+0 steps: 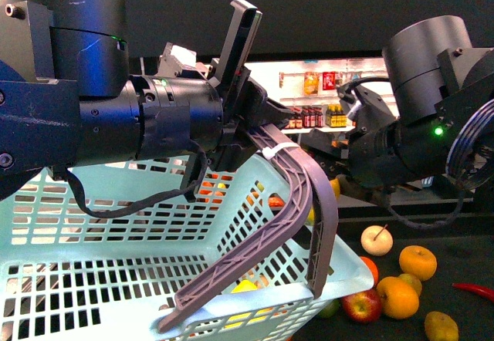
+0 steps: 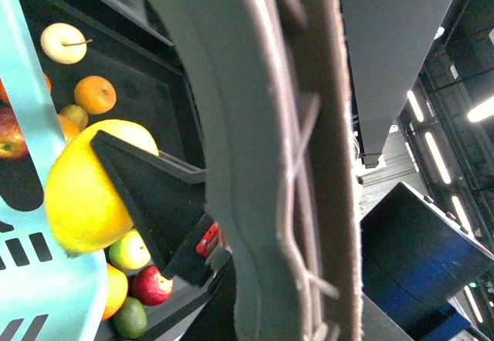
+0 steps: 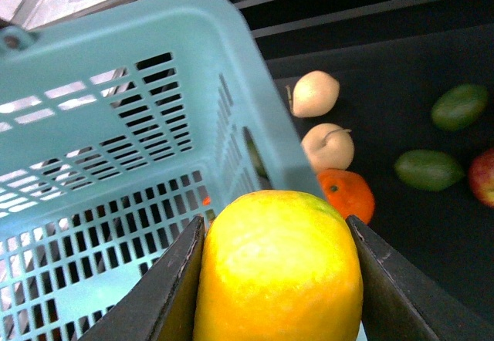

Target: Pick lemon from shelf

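Lemon [image 3: 278, 268], bright yellow and smooth, is gripped between the two dark flat fingers of the right gripper [image 3: 275, 221], which press against both of its sides. The right wrist view shows it lifted clear of the black metal shelf tray [image 3: 432, 63], just at the rim of a pale turquoise slotted plastic basket [image 3: 116, 125]. On the dark tray beyond lie two pale cream apples [image 3: 315, 92], a small orange fruit [image 3: 346, 194], two green oval fruits [image 3: 428, 170] and part of a red apple [image 3: 482, 175]. In the front view the basket hangs tilted by its grey-purple ribbed plastic handle [image 1: 301, 202] from the left gripper [image 1: 258, 129]. One finger of that gripper points upward, and the gripper is clenched on the handle.
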`<state>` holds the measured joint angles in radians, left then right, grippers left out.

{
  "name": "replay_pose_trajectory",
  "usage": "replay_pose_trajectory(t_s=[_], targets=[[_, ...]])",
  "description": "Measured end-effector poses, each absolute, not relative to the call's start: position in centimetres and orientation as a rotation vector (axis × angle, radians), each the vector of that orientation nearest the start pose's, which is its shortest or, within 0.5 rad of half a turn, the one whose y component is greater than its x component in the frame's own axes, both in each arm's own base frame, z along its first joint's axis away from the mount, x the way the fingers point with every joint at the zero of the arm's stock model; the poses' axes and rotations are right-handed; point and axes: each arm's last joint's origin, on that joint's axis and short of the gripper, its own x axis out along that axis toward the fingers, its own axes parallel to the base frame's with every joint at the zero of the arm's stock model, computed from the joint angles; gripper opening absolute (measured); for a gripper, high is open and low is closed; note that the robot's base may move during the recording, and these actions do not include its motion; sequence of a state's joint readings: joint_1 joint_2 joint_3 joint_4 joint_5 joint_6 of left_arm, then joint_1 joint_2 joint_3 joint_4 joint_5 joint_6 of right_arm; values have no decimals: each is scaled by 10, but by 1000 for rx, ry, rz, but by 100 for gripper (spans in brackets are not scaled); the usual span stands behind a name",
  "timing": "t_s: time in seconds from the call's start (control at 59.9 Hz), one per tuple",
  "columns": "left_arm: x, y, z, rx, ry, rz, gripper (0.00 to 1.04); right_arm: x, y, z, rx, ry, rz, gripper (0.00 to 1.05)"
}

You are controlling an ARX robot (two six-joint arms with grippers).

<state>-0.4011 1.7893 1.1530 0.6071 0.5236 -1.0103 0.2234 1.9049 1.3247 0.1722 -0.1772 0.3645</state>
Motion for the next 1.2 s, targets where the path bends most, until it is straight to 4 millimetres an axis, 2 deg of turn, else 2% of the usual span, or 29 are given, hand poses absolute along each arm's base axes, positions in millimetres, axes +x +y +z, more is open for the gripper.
replay_pose_trajectory(t_s=[0.234, 0.417, 0.534, 0.601, 0.668, 0.751, 0.885, 0.935, 1.152, 1.202], targets=[[365, -171, 261, -936, 493, -827, 7, 412, 122, 223, 332, 499, 350, 48], [365, -171, 261, -937, 493, -827, 7, 410, 127, 221, 310, 496, 374, 72], [365, -171, 261, -941, 497, -829, 7, 411, 120, 223, 294, 479, 332, 97], [365, -171, 261, -940, 496, -828, 7, 412, 111, 230, 244, 432, 265, 98], [365, -171, 261, -940, 494, -826, 7, 404, 93, 251, 144, 308, 168, 97], [365, -171, 261, -941, 496, -826, 7, 380, 70, 279, 34, 174, 73, 97], [365, -171, 261, -940, 496, -827, 7, 334, 48, 294, -32, 94, 3, 97], [365, -171, 261, -941, 497, -828, 7, 317, 43, 292, -45, 86, -10, 97], [365, -171, 261, -941, 497, -827, 7, 217, 30, 269, -78, 93, -103, 97], [365, -171, 261, -941, 496, -827, 7, 201, 27, 265, -70, 77, -101, 95]])
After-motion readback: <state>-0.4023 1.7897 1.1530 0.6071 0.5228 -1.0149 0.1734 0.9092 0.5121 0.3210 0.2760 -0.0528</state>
